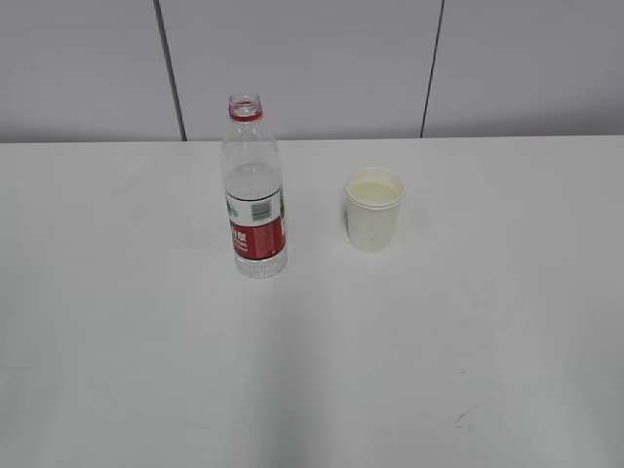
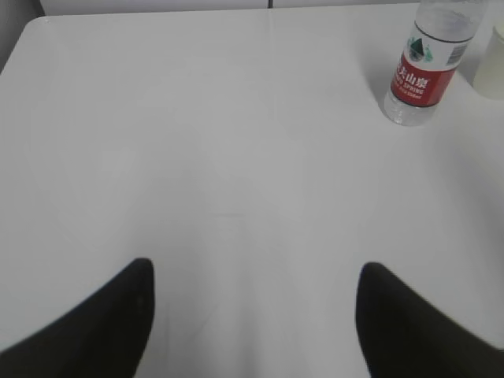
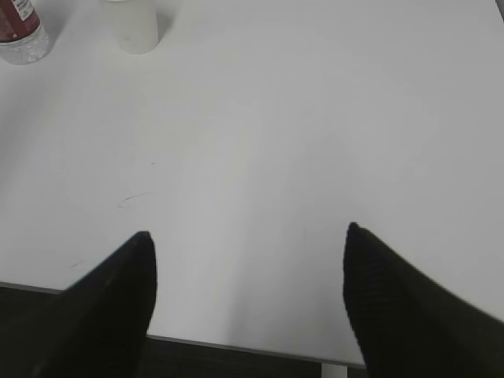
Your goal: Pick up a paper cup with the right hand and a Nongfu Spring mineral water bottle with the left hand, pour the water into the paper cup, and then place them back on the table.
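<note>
White worktop carries the uncapped bottle beside the cup, both upright, well ahead of the left pincer and right pincer, each spread wide, holding nothing.

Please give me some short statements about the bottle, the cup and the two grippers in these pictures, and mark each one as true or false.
1. The Nongfu Spring mineral water bottle stands upright on the table. True.
2. The bottle has a cap on it. False: its mouth is open, with only a red neck ring.
3. The paper cup lies on its side. False: it stands upright, to the right of the bottle in the exterior view.
4. The left hand is open and holds nothing. True.
5. The right hand grips the cup. False: it is open and far from the cup.
</note>
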Tool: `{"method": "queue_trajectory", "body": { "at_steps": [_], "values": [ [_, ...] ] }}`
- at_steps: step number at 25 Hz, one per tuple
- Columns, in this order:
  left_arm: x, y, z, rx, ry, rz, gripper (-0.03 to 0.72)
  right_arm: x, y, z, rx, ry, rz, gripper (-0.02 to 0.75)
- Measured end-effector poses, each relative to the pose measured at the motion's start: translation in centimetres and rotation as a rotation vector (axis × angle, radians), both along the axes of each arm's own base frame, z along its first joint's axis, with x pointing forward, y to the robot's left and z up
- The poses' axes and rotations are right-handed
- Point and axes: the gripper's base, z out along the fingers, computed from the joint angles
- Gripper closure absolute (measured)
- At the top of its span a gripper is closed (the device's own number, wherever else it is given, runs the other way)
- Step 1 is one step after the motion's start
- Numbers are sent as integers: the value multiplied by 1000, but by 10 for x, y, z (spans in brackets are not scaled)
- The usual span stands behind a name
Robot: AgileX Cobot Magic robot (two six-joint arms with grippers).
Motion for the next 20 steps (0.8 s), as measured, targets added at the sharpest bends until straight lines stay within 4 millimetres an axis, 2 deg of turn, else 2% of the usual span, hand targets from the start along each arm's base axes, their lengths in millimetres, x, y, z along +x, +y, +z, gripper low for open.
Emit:
{"method": "queue_trajectory", "body": {
  "at_steps": [20],
  "values": [
    [0, -1, 0, -7, 0, -5, 197, 0, 0, 0, -1, -3, -3, 188]
  ]
}}
